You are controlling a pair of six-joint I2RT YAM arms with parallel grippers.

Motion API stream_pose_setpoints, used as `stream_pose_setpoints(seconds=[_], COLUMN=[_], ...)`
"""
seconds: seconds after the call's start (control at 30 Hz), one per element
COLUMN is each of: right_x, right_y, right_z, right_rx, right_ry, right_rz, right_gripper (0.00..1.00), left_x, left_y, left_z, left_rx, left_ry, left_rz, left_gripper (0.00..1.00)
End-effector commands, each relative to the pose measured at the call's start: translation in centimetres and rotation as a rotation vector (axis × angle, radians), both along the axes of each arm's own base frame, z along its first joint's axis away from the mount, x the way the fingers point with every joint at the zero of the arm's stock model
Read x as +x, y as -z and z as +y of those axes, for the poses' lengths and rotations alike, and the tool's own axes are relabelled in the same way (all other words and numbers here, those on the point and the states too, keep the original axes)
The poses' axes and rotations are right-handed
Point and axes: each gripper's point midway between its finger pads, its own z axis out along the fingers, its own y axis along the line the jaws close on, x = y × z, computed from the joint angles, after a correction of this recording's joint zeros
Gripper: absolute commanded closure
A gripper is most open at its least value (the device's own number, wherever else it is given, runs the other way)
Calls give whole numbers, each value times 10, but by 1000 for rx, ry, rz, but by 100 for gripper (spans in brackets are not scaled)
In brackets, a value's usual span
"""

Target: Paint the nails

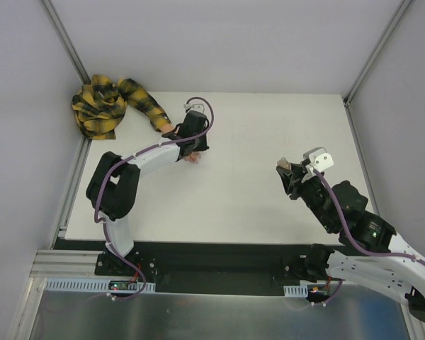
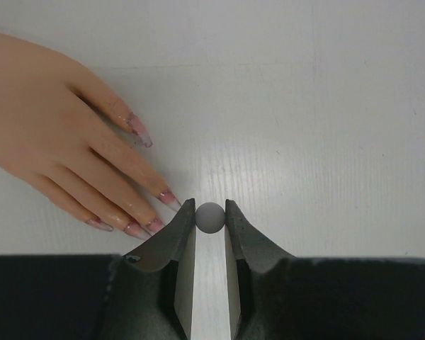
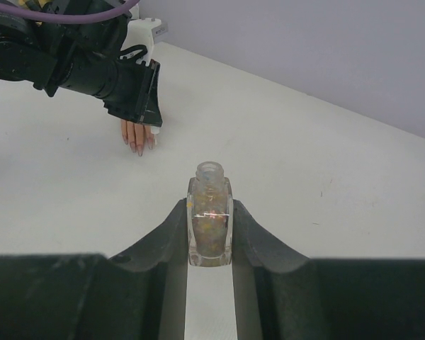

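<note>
Where the nails are: the nails tip the fingers of the mannequin hand, which lies flat on the white table at the left of the left wrist view, fingers fanned toward the lower middle. From above it sits upper left of centre, with its plaid sleeve bunched in the far upper left corner
How the nails will handle: they are long, pointed, glossy and pinkish, and are likely stiff, slick plastic that wants only a light stroke. The hand looks light and unfastened, so a firm push could slide it
Where to take hold: not on the nails themselves. If steadying is needed, hold at the wrist or sleeve, well away from the tips
Left pincer: the left gripper is nearly closed, its jaws parted only by a small grey round knob pinched at their tips. This is probably the end of a brush cap, though no bristles show. One finger stands just beside the nearest nail tip, and I cannot tell whether it touches
Right pincer: the right gripper is clamped on the nail-polish bottle, the narrow gap filled by the glass. The bottle is upright with its neck uncapped and glittery contents, at the right of the overhead view, well apart from the hand
Next move, as I judge it: a short stroke along one nail from base to tip, with little pressure
</note>
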Motion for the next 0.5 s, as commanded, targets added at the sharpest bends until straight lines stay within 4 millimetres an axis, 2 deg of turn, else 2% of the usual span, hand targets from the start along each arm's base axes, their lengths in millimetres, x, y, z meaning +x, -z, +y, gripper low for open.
stream_pose_setpoints(seconds=[0.0, 0.1, 0.27, 0.47], right_x=[3, 3, 6, 7], right_y=[-15, -16, -16, -14], right_z=[-1, -1, 0, 2], right_rx=[43, 39, 31, 30], right_ry=[11, 11, 15, 13], right_rz=[-40, -40, -37, -30], right_gripper=[100, 100, 100, 100], left_x=[25, 26, 31, 31], left_y=[-16, -13, -14, -5], left_z=[15, 23, 24, 23], left_rx=[7, 12, 9, 6], left_ry=[-70, -98, -105, -109], left_rz=[-76, -70, -90, -70], left_gripper=[100, 100, 100, 100])
